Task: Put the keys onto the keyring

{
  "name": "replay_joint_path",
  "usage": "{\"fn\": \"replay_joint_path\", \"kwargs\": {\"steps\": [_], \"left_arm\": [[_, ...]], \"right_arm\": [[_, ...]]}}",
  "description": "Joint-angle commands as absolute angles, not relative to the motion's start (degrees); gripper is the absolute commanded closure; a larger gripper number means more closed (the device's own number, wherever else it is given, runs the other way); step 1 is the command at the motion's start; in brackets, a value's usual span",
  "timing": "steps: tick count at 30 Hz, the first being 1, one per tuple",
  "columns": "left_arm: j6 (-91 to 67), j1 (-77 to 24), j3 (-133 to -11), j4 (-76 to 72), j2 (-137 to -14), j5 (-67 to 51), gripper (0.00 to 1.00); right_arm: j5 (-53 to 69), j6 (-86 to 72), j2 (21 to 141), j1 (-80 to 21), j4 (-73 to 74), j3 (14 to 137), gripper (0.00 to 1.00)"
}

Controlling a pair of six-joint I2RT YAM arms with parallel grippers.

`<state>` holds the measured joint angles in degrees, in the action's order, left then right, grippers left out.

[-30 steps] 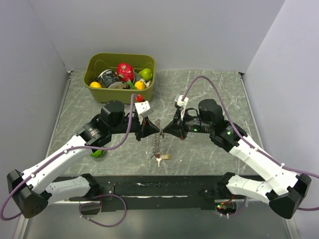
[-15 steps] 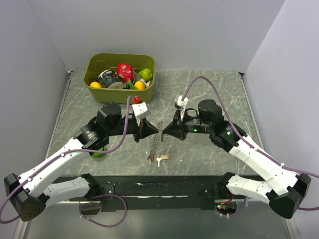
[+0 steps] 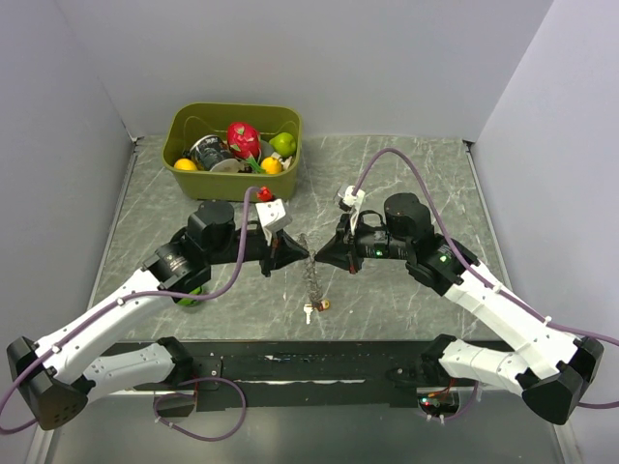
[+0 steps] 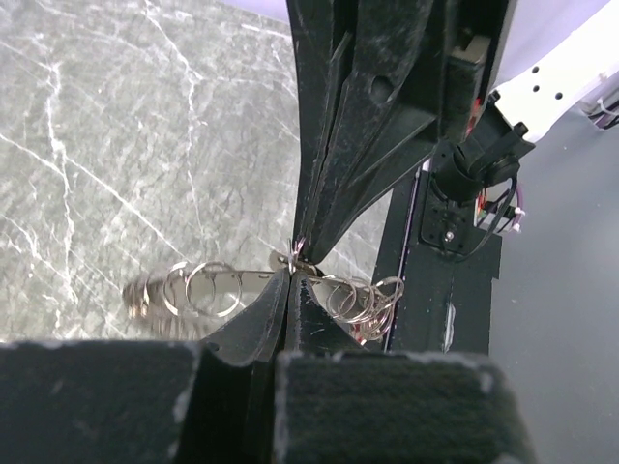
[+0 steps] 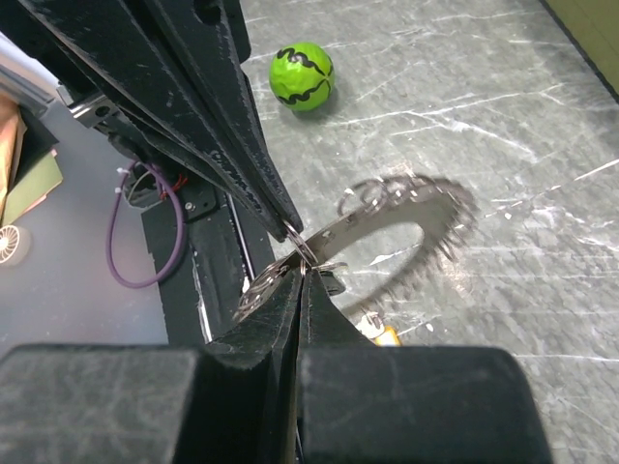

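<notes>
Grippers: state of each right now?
Left gripper: shut on keyring.
Right gripper: shut on keyring, opposite the left.

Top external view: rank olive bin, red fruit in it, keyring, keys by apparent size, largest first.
1. olive bin
2. keyring and red fruit: unsure. The keyring looks longer but thin and edge-on, and it is held up nearer the camera.
3. keys
</notes>
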<state>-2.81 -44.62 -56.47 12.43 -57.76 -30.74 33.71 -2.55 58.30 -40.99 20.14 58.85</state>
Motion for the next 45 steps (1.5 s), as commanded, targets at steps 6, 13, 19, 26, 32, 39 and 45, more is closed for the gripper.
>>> {"fn": "replay_joint_path", "kwargs": {"steps": [6, 13, 19, 26, 32, 39, 45], "left_arm": [[-4.0, -45.0, -56.0, 5.8, -53.7, -33.4, 0.99], [-3.5, -45.1, -55.5, 6.0, -52.5, -33.3, 0.99], [-4.0, -45.0, -54.8, 5.2, -51.5, -33.7, 0.99], [-4.6, -45.0, -55.1, 6.2, -52.1, -32.2, 0.99], [-5.3, -45.1, -56.6, 8.1, -54.3, -31.4, 0.99], [-5.4, -45.2, -57.6, 9.1, -56.3, -30.9, 0.99], [-5.3, -45.4, -57.8, 9.3, -57.0, -30.9, 0.99]], "right_arm": [[33.3, -3.5, 56.4, -41.0, 16.8, 58.4, 1.00], [31.3, -3.3, 54.8, -41.0, 17.2, 57.5, 1.00], [32.9, -3.3, 54.8, -41.0, 16.4, 57.1, 1.00], [34.7, -2.9, 52.1, -41.0, 15.4, 57.4, 1.00], [34.6, -1.2, 54.0, -41.0, 19.4, 61.2, 1.00], [32.1, -0.4, 55.7, -41.9, 22.1, 62.7, 1.00], [31.4, 1.1, 57.9, -42.7, 23.5, 63.8, 1.00]]}}
